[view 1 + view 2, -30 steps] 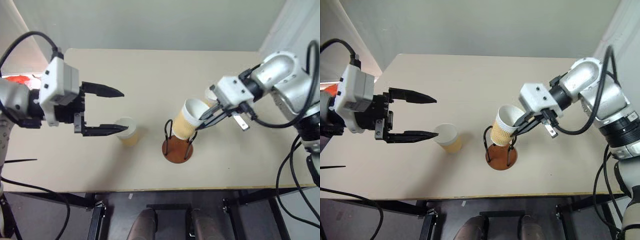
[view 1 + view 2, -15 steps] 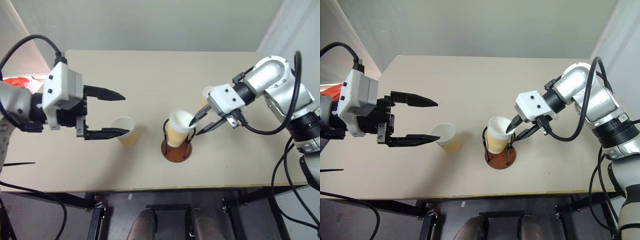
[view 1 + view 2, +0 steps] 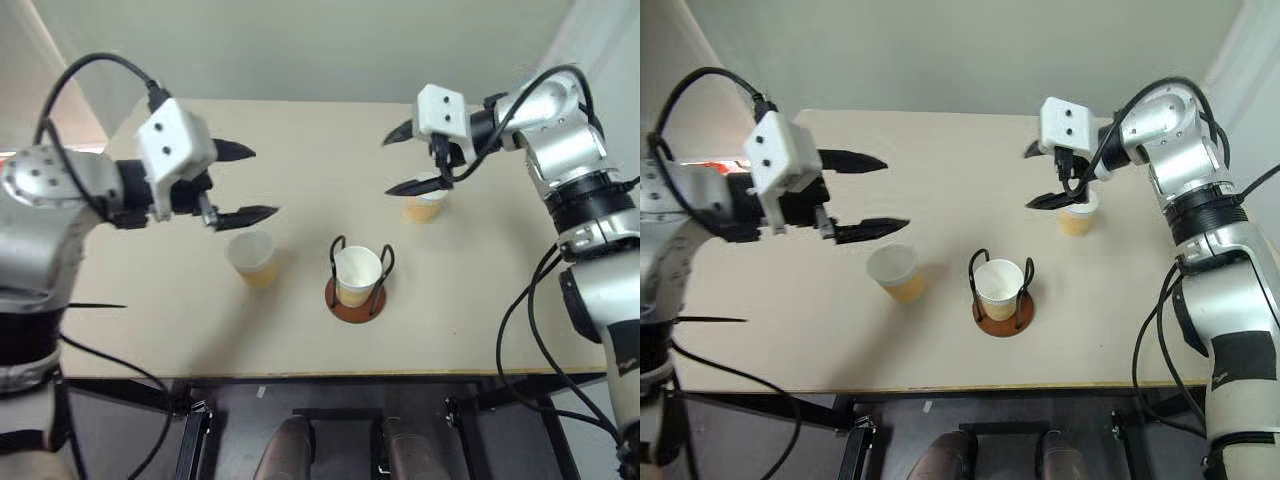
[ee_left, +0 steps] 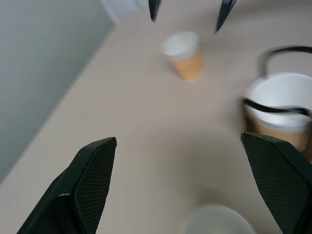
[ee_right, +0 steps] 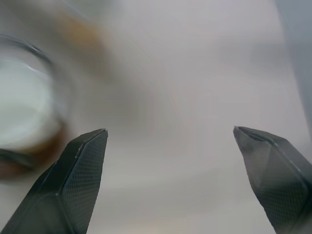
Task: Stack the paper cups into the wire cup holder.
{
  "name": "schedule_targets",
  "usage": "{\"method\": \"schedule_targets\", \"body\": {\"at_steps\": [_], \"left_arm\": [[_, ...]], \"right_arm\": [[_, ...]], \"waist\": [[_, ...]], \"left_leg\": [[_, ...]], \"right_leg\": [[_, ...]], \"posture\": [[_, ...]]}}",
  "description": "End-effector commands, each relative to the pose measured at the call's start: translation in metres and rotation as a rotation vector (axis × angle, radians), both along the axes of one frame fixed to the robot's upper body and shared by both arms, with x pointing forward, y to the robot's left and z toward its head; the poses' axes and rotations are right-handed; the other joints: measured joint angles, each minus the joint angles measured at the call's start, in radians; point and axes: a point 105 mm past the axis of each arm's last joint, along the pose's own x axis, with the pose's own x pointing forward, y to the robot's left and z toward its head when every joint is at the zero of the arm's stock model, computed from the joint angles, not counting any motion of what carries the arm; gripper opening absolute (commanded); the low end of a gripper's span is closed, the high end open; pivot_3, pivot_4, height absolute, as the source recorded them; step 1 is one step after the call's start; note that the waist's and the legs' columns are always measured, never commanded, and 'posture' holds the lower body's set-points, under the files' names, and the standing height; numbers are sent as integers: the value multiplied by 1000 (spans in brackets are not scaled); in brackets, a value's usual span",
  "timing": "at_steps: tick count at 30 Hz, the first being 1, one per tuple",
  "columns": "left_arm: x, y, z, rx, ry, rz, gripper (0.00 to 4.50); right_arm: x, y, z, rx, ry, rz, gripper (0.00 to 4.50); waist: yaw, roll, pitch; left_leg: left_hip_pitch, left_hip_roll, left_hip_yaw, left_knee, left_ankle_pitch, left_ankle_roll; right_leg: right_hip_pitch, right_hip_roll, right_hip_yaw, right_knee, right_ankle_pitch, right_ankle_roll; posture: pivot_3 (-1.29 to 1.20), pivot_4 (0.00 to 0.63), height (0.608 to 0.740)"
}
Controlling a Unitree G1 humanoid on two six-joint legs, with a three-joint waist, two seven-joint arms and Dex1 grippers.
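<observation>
Behind right fingers (image 3: 402, 159), cup (image 3: 424, 207) (half-hidden)

The left gripper (image 4: 187, 180) has its 2 black textured fingers (image 4: 90, 183) spread wide apart, nothing between them but the beige tabletop (image 4: 146, 126) and a cup's blurred rim. Beyond them stands the wire cup holder (image 4: 275, 109), with 1 paper cup (image 4: 280, 105) seated upright inside, a black wire crossing its white rim. A second cup (image 4: 185, 56) stands alone farther off, well apart from the holder. Just past it, the 2 pointed black tips of the right gripper (image 4: 190, 9) hang above the tabletop, parted. A third, blurred white rim (image 4: 217, 222) shows close in, between the near fingers.
</observation>
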Motion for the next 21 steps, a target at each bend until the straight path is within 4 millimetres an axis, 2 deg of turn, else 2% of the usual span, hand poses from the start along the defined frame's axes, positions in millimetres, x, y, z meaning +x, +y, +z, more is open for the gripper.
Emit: {"method": "schedule_targets", "body": {"at_steps": [1,4,11,15,18,21], "left_arm": [[3,-2,10,13,-54,22,4500],[0,-3,10,12,-47,10,4500],[-8,-2,9,27,-30,7,4500],[-13,1,11,37,-24,16,4500],[-13,9,9,41,-12,51,4500],[-14,13,8,48,-5,67,4500]], "right_arm": [[15,-18,-2,-31,-45,-109,4405],[23,-24,-13,-40,-37,-181,4405],[31,-25,-42,-68,-6,-255,4405],[32,-28,-67,-112,33,-284,3536],[33,-34,-79,-147,33,-315,2544],[34,-33,-81,-127,38,-323,1462]], "waist": [[0,0,0],[-6,1,0],[-11,1,0],[-11,1,1],[-8,1,1],[-7,1,1]], "left_leg": [[-1,0,1,0,-1,0],[0,0,2,-1,-3,-2],[0,6,4,-6,-6,-6],[0,7,4,-6,-6,-6],[1,7,4,-4,-5,-6],[0,7,4,-3,-5,-7]], "right_leg": [[0,0,0,0,1,1],[-2,0,0,-1,6,11],[-3,3,-3,-3,7,12],[-3,3,-3,-3,7,12],[-2,3,-3,-2,7,11],[-2,3,-3,-2,7,11]], "posture": [[0,150,740],[0,150,740],[0,150,740],[0,150,740],[0,150,740],[0,150,740]]}}
